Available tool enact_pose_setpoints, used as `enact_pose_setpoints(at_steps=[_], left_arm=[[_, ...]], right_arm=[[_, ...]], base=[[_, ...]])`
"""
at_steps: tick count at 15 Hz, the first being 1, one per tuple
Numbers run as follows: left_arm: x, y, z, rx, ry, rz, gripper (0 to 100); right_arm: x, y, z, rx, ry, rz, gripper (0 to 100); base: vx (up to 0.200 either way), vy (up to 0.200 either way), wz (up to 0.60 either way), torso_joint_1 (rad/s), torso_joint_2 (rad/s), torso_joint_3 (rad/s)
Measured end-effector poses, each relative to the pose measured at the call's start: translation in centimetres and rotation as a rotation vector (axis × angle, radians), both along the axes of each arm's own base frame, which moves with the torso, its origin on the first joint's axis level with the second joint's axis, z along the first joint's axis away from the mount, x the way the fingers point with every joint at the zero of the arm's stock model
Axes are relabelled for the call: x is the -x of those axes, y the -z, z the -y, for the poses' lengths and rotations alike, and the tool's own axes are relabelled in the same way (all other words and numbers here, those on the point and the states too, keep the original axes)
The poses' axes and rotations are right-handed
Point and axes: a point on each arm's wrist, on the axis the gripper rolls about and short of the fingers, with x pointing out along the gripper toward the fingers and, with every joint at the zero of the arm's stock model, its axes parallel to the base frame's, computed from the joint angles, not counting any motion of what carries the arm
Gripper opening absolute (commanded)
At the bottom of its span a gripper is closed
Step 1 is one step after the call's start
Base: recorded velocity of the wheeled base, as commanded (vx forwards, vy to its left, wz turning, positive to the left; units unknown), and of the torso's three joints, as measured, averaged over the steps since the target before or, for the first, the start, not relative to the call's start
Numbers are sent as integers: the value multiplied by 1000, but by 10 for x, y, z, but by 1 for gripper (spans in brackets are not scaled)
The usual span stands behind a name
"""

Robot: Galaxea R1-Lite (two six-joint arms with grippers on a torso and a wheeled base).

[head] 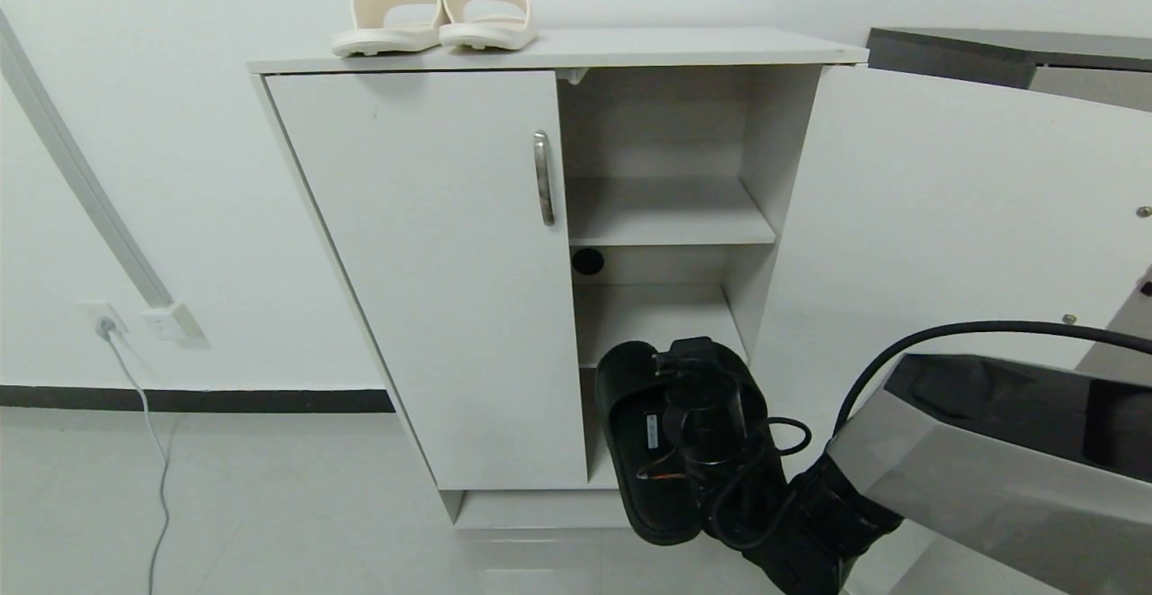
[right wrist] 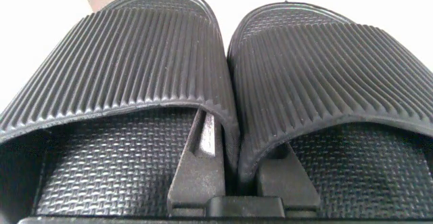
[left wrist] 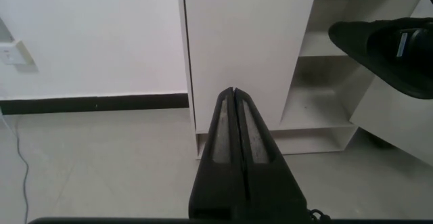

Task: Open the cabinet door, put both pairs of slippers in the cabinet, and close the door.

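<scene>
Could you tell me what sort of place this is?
Likely an indoor entryway or mock-up: a white shoe cabinet against a plain wall, cream slippers on its top, and a tiled floor.

Head view: bright, even, diffuse light; wall (head: 135,172) & cabinet (head: 432,289) near washed out. Soft shade inside its open side, deepest up top. Faint sheen on floor (head: 270,505). Straight lines bow twd edges. Right wrist view: black slippers (right wrist: 155,55) dim, ribs w/ soft highlights.
</scene>
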Motion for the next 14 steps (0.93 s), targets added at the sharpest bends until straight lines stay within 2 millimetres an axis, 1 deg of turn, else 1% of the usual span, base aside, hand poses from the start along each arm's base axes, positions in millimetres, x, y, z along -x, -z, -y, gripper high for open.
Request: enact_pose_setpoints(at_steps=[4, 10, 14], left_arm=[[0, 0, 0, 0, 0, -1, 0], [0, 0, 0, 0, 1, 0, 0], [0, 0, 0, 0, 1, -1, 0]], right_arm=[[-2, 5, 0, 6, 3, -5, 0], [-3, 11, -2, 8, 8, -7, 0], [-6, 5, -4, -18, 14, 27, 0]], base=[[0, 0, 0, 0, 0, 0], [0, 0, 0, 5, 4, -179], [0, 0, 0, 2, -1, -200]])
